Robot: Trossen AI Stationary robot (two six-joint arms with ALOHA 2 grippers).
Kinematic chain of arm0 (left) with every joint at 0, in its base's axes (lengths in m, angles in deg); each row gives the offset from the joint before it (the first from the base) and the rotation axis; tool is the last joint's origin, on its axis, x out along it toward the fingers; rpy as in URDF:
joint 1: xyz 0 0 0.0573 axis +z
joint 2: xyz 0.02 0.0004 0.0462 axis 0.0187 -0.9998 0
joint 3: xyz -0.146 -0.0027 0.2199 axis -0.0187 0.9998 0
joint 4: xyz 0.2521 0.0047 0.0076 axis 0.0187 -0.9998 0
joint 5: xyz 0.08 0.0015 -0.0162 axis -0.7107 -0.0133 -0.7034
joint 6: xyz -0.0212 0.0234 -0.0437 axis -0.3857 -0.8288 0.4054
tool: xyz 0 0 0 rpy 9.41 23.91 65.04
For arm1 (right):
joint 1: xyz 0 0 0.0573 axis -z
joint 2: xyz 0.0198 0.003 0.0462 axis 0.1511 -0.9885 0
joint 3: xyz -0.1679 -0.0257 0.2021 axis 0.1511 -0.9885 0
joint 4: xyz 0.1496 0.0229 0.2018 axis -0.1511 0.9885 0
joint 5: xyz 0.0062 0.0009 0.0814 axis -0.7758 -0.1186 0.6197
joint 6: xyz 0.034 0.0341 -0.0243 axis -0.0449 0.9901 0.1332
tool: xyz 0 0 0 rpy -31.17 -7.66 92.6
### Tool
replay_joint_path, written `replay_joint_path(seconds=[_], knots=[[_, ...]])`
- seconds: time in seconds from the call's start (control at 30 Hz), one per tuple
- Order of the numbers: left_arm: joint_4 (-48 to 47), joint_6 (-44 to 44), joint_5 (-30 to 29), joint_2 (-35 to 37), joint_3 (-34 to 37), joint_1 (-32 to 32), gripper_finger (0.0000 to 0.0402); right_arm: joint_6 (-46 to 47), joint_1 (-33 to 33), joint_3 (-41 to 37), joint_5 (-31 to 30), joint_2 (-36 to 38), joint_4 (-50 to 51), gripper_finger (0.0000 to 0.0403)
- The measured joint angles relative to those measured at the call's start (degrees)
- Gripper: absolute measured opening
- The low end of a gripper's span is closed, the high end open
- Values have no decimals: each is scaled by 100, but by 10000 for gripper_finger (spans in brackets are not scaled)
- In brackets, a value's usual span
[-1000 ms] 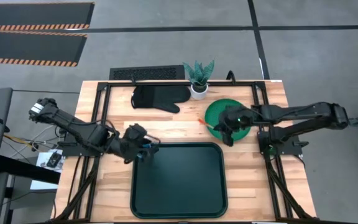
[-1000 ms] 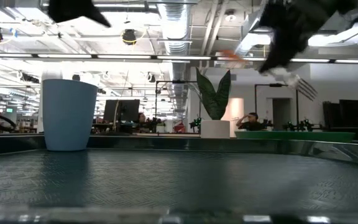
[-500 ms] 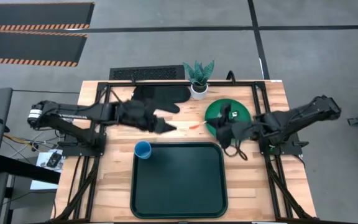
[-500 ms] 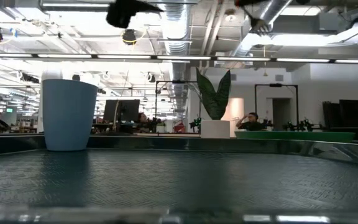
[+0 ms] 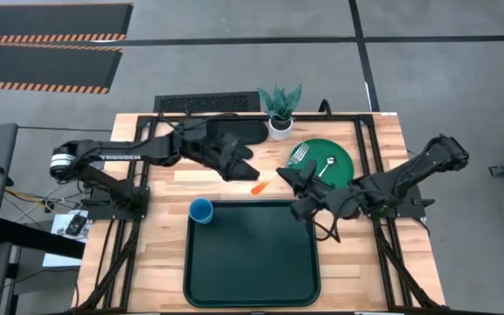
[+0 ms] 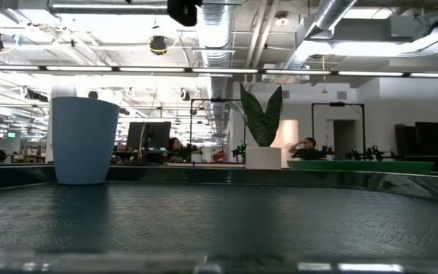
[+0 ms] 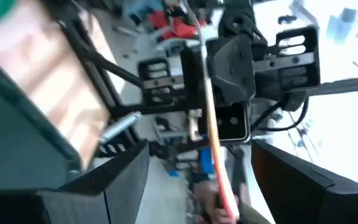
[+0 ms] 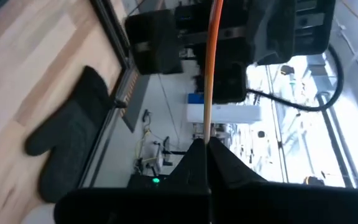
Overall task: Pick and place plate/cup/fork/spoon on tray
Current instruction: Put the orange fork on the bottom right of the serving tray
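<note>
The fork (image 5: 265, 182) hangs above the table between my two grippers, its tines (image 5: 300, 156) over the green plate (image 5: 339, 150). My right gripper (image 5: 289, 178) is shut on it. My left gripper (image 5: 248, 174) is open. In the left wrist view its fingers (image 7: 123, 177) stand on either side of the orange handle's free end (image 7: 225, 193) without touching it. The spoon (image 5: 329, 164) lies on the plate. The blue cup (image 5: 201, 210) stands upright in the far left corner of the dark green tray (image 5: 252, 262). My right gripper pinches the fork's orange handle (image 8: 207, 134) between its two fingers, on the part nearer the tines. The fingers come from the table's right and cross the fork, whose handle runs on toward my left gripper. The fork is lifted clear of table and plate.
A black oven mitt (image 5: 226, 136), a white plant pot (image 5: 278, 125) and a black keyboard (image 5: 206, 103) lie along the table's far side. Bare wood shows between the tray and the mitt.
My left gripper has left the cup standing on the tray and gone toward the far edge and right, to the fork's handle end. My right gripper has carried the fork from over the plate toward the table's left, with the handle pointing at my left gripper.
</note>
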Motion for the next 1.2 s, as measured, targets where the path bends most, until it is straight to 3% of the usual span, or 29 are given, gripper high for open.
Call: replay_joint_path(seconds=[0.23,0.47,0.87,1.2], knots=[[1504,549,366,-490,-2,-115,264,-103,103,0,182,-70,-156,4],[1616,628,408,-570,-2,-114,251,-101,142,0,451,-70,-192,3],[1576,387,481,-589,-2,-116,100,-85,183,-2,656,-66,-227,5],[1527,269,447,-589,-2,-116,15,22,183,-2,674,-59,-264,5]])
